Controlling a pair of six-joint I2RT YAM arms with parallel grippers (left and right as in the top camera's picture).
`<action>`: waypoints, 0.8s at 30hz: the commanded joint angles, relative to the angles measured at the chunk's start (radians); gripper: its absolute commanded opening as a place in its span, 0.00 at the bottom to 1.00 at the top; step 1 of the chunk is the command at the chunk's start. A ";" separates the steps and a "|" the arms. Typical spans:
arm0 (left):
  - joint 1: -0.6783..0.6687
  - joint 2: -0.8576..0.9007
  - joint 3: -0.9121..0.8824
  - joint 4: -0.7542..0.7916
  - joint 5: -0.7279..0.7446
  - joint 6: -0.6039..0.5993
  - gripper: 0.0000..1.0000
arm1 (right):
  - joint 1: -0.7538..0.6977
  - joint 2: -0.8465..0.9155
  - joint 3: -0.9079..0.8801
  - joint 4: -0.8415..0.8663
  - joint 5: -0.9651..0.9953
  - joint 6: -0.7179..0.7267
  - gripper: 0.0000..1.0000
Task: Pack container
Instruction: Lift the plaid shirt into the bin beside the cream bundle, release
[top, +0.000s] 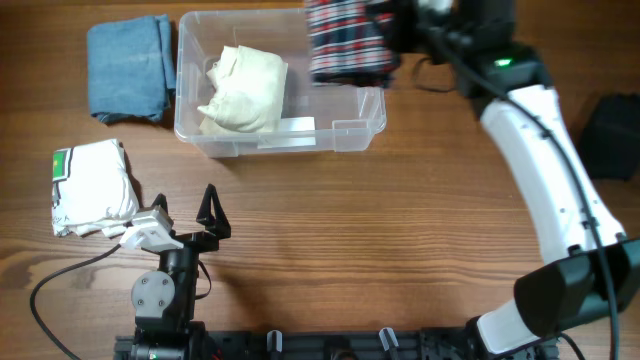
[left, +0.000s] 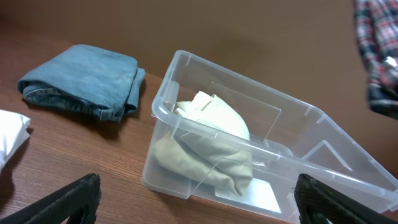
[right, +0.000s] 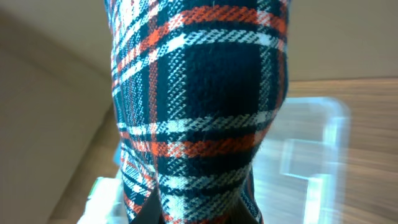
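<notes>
Your right pincer (top: 385, 40) is clamped on the navy, red and white plaid flannel garment (top: 345, 40). The right wrist view shows cloth packed between the jaws and hanging in a loose fold beneath them. The clear rectangular plastic container (top: 352, 128) lies just below the pincer and a little nearer the arm's base, so the cloth hangs about over the far rim and not yet squarely above the bare floor. To the pincer's left, a crumpled cream cloth bundle (top: 245, 90) fills the other half.

Draw the pincer back toward you until the whole fold hangs inside the walls, then lower it. Let the bottom edge touch the floor first and ease sideways so the cloth stacks instead of draping over the rim. Let go low; the container looks light, and a tug on its wall would likely shift it.

Your left pincer (top: 185, 205) stands wide open and empty, well apart from the container, with a folded white garment with a green tag (top: 92, 185) just beside it.
</notes>
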 joint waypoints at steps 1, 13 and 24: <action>0.005 -0.006 -0.005 0.000 0.001 -0.005 1.00 | 0.113 0.070 0.029 0.040 0.150 0.078 0.04; 0.005 -0.006 -0.005 0.000 0.001 -0.005 1.00 | 0.163 0.328 0.029 -0.021 0.227 0.101 0.04; 0.005 -0.006 -0.005 0.000 0.001 -0.005 1.00 | 0.163 0.327 0.029 -0.055 0.282 0.039 0.88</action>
